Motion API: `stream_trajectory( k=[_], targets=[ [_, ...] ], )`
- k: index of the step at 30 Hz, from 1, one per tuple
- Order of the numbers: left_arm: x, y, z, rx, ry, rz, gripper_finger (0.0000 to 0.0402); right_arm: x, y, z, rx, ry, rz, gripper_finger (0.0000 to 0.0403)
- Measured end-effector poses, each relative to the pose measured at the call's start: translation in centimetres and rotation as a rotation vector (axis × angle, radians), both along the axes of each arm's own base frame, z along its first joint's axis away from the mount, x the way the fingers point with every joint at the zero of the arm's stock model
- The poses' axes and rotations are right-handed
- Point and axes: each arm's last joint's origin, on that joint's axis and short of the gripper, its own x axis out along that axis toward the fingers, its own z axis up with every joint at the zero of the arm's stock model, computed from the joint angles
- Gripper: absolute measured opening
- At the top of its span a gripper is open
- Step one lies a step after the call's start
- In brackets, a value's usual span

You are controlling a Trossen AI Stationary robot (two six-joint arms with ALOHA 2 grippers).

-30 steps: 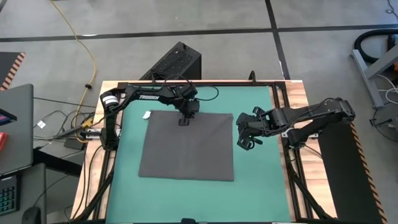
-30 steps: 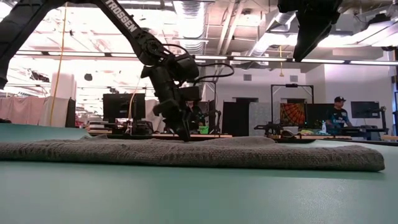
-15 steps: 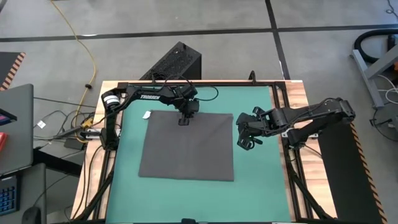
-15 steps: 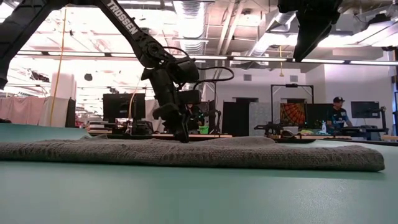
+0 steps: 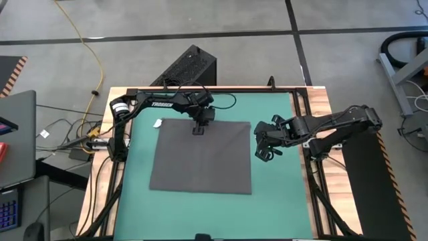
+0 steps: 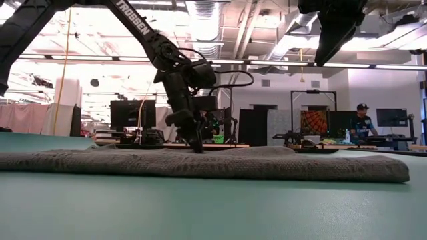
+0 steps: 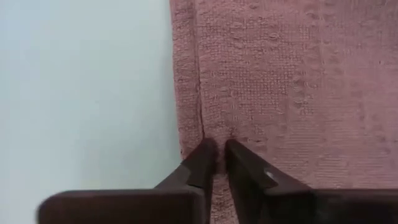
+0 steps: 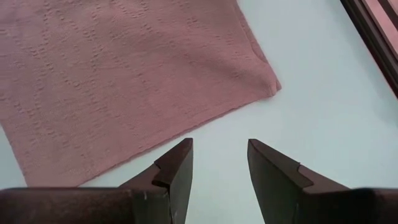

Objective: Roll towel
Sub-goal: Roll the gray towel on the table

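The towel (image 5: 202,156) lies flat and unrolled in the middle of the green mat (image 5: 274,110), so the rolling is all still to do. The left gripper (image 5: 198,130) sits at the towel's upper edge in the high view, its fingers nearly together, apparently pinching the hem, though the grip itself is hard to confirm. The right gripper (image 5: 262,148) waits open, just beside the towel's right edge.
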Motion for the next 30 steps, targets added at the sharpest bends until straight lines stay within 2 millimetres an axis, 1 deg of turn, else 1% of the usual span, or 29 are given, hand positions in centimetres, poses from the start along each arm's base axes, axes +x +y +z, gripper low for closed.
stream_trajectory(
  k=[1, 3, 9, 15, 19, 22, 25, 30],
  targets=[
    [0.12, 0.07, 0.22, 0.001, -0.003, 0.001, 0.0012, 0.00, 0.00, 0.00, 0.000, 0.000, 0.000, 0.0175],
    [0.37, 0.20, 0.59, 0.004, -0.019, 0.006, 0.0005, 0.00, 0.00, 0.00, 0.000, 0.000, 0.000, 0.0175],
    [0.37, 0.08, 0.59, 0.006, -0.007, 0.018, 0.0002, -0.03, -0.01, -0.01, 0.000, 0.003, 0.000, 0.0175],
    [-0.14, 0.09, 0.34, 0.034, 0.072, 0.095, 0.0001, -0.03, -0.01, -0.01, -0.001, 0.003, 0.000, 0.0175],
    [-0.17, 0.14, 0.33, 0.044, 0.079, 0.109, 0.0001, -0.03, -0.01, -0.01, 0.000, 0.003, 0.000, 0.0175],
    [-0.23, 0.21, 0.32, 0.067, 0.094, 0.150, 0.0000, -0.03, 0.00, -0.01, 0.006, -0.001, -0.012, 0.0175],
    [-0.33, 0.31, 0.32, 0.087, 0.109, 0.182, 0.0000, 0.05, 0.01, 0.02, 0.017, -0.017, -0.032, 0.0175],
    [-0.43, 0.38, 0.62, 0.094, 0.107, 0.254, 0.0004, 0.71, 0.13, 0.33, 0.030, -0.093, -0.028, 0.0175]
  ],
)
